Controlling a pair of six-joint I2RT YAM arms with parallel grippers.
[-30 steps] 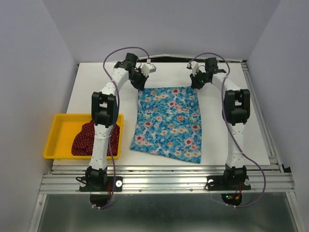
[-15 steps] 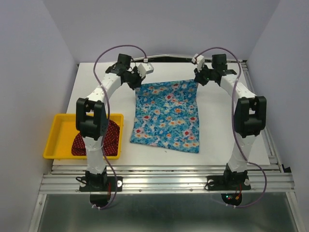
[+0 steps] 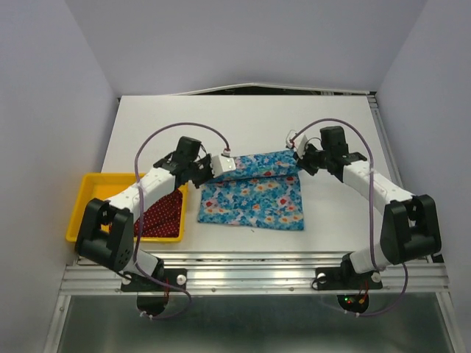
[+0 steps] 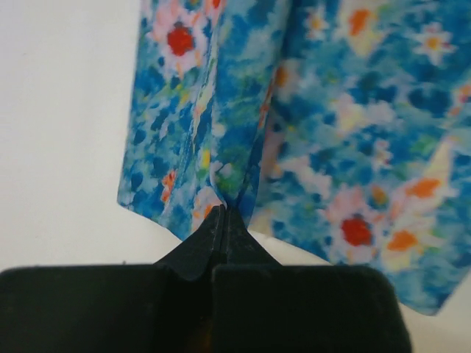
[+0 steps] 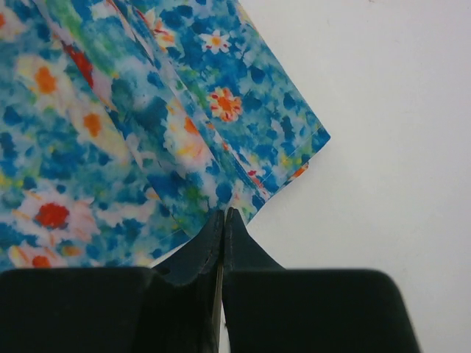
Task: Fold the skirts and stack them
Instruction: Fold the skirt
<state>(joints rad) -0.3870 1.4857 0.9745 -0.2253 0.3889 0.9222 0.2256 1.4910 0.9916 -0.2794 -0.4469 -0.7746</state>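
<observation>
The blue flowered skirt [image 3: 254, 198] lies on the white table, its far edge lifted and carried toward the near edge. My left gripper [image 3: 218, 166] is shut on the far left corner of the skirt [image 4: 221, 169]. My right gripper [image 3: 298, 159] is shut on the far right corner [image 5: 243, 169]. Both hold the cloth above the part that lies flat. The dark red dotted skirt [image 3: 158, 215] lies crumpled in the yellow tray, partly hidden by my left arm.
The yellow tray [image 3: 92, 202] stands at the near left of the white table [image 3: 243, 121]. A metal rail [image 3: 250, 273] runs along the near edge by the arm bases.
Both grippers have pulled the skirt's far edge up and toward the near edge, from the back of the table to about its middle. The far half now folds over the near half.
</observation>
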